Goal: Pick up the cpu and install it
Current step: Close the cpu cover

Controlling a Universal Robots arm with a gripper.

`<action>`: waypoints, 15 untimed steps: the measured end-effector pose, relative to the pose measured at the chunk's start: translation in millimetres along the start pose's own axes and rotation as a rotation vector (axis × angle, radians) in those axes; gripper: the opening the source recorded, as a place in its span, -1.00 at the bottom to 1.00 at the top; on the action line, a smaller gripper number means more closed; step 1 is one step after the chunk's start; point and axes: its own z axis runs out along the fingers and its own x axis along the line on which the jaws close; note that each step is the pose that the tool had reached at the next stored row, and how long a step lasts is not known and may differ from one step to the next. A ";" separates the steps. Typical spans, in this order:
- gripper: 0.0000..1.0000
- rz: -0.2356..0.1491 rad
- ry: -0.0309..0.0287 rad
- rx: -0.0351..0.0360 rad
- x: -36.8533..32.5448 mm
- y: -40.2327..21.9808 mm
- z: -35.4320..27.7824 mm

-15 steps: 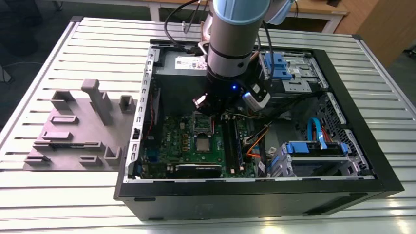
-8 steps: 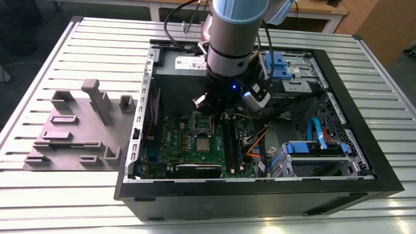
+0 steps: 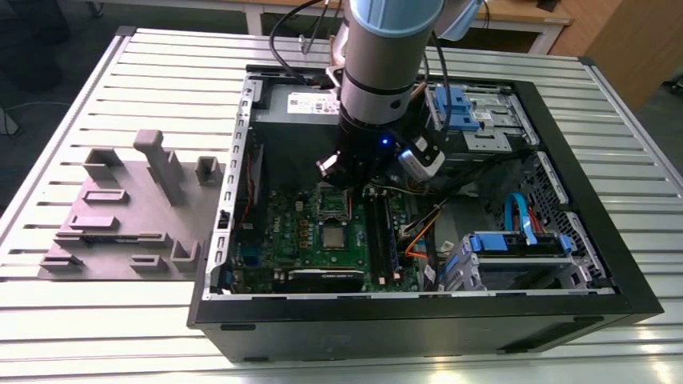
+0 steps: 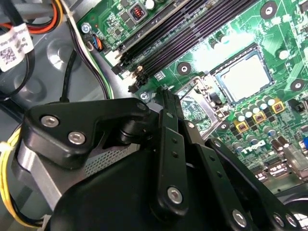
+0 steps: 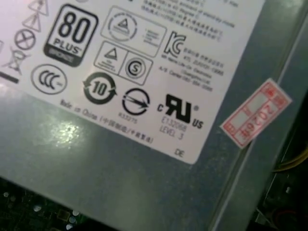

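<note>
My gripper point(image 4: 167, 103) hangs above the green motherboard point(image 4: 269, 43); the cpu point(image 4: 244, 77) lies flat there, near my gripper but apart.

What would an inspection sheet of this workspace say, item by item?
Surface: slatted metal table carrying an open black computer case.
Job's things: cpu lies flat in its socket on the green motherboard, beside the socket's open metal frame; not held.
Clutter: grey fixture block at the exterior view's left.
Grippers: gripper hangs inside the case, above the motherboard near the socket.
Cables: black cable looping beside the arm; orange wires inside the case.
Surroundings: wooden furniture beyond the table.
</note>
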 end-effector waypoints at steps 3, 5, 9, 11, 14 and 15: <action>-0.80 0.026 -0.0002 0.0001 -0.1 -0.3 1.5; -0.80 0.030 -0.0003 0.0001 -0.4 -0.4 2.8; -0.80 0.030 -0.0004 0.0000 -0.5 -0.5 4.9; -0.80 0.030 -0.0001 0.0003 0.0 -0.3 5.4; -0.80 0.030 -0.0002 0.0002 0.7 0.0 5.7; -0.80 0.030 -0.0003 0.0001 0.8 0.1 5.8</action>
